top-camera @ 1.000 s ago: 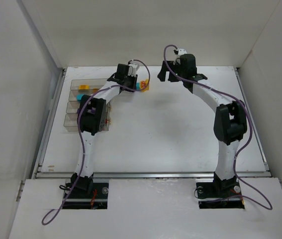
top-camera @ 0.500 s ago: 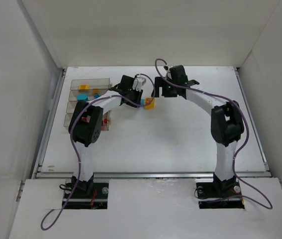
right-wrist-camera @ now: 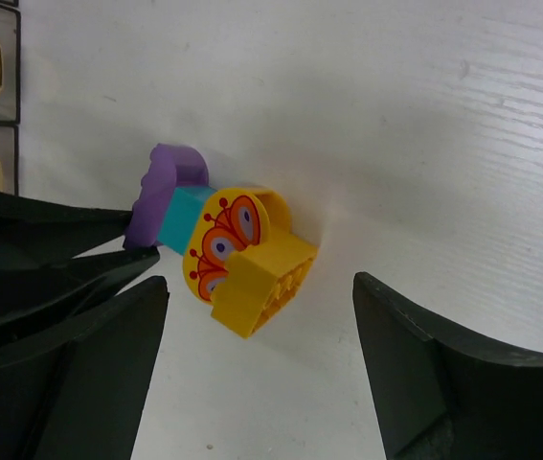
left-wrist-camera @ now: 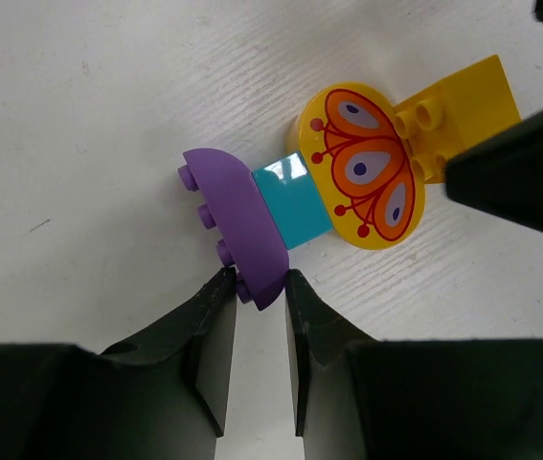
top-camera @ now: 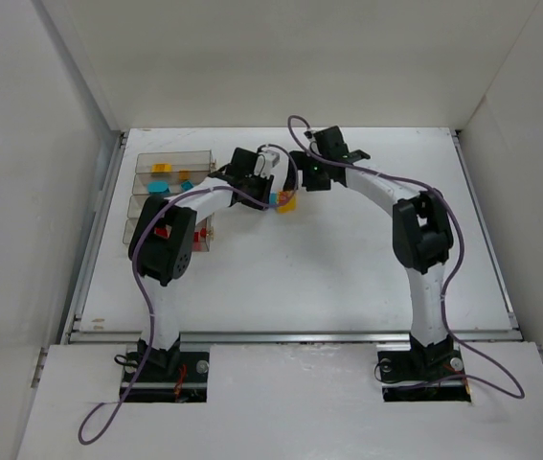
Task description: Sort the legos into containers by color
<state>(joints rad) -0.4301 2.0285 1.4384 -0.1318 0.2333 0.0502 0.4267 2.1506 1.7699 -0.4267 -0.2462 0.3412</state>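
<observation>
A joined cluster of legos hangs just over the table: a purple curved piece, a cyan brick, a round yellow butterfly plate and a yellow brick. My left gripper is shut on the purple piece's lower end. The right gripper is open, one finger on each side of the yellow brick, touching nothing. The containers stand at the left, holding yellow, cyan and red legos.
The left arm's elbow hangs over the near end of the containers. Both grippers meet close together at the back middle of the table. White walls enclose the table on three sides.
The left gripper carried the lego cluster right and toward the near side, away from the containers. The right gripper swung left and down to straddle the yellow brick, its jaws narrowing slightly.
</observation>
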